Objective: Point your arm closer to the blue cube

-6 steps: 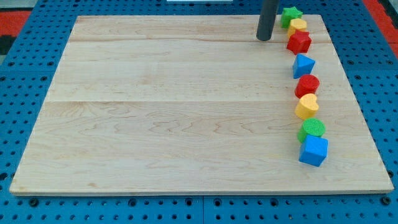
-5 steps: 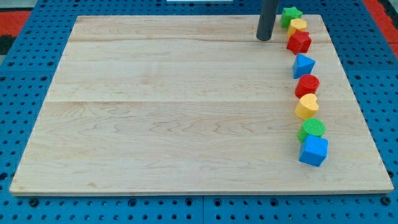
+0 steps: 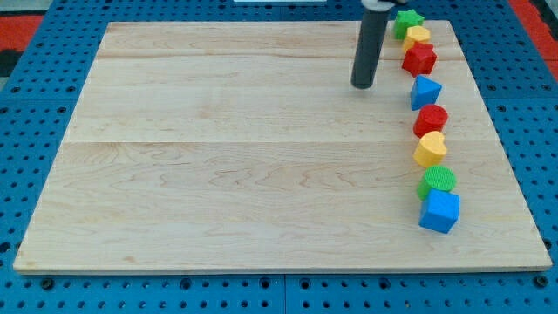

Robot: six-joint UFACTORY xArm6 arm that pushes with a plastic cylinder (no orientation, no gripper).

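My tip [image 3: 363,85] — well behind blue cube [image 3: 439,211]

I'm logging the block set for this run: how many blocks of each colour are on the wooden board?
Green: 2, a green star-shaped block and a green round block
Yellow: 2, a yellow rounded block and a yellow heart-shaped block
Red: 2, a red star-like block and a red round block
Blue: 2, a blue pointed block and a blue cube
Total: 8

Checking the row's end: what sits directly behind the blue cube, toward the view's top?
A green block touches the blue cube from behind. The cube covers the green block's lower edge, so its full shape cannot be told.
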